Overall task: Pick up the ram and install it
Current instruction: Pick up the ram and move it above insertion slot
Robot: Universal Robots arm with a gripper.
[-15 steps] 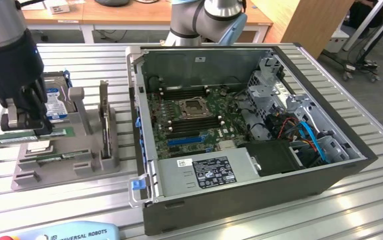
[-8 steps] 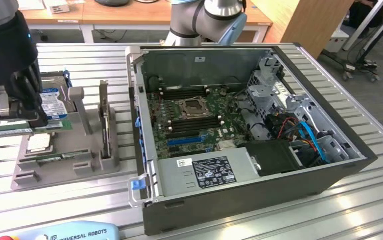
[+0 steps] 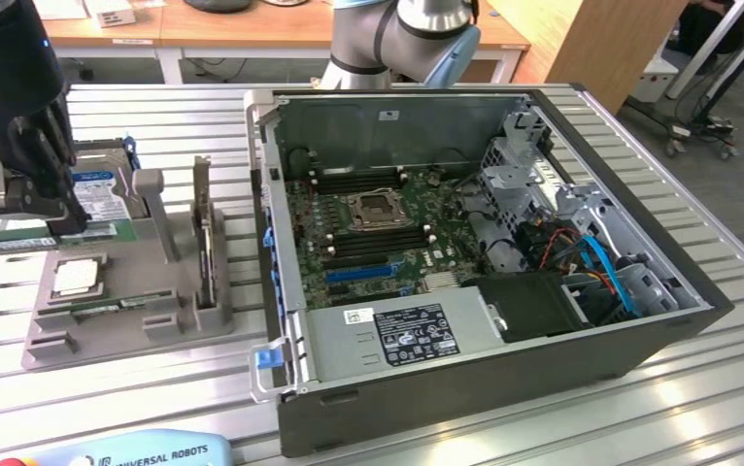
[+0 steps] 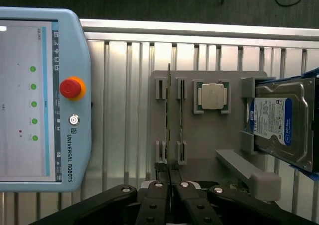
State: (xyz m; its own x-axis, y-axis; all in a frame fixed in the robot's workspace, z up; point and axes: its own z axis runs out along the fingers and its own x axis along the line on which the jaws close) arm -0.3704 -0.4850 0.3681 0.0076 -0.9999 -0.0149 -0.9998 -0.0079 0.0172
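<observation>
Wrist view, pendant (image 4: 70, 150) marked UNIVERSAL ROBOTS, pincer (image 4: 169, 179) clamped on ram (image 4: 169, 115)

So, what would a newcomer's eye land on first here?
The open computer case, motherboard bare, takes the middle of the exterior view. At that view's left the pincer is shut on the green ram, above the grey fixture with a blue-labelled hard drive.
</observation>
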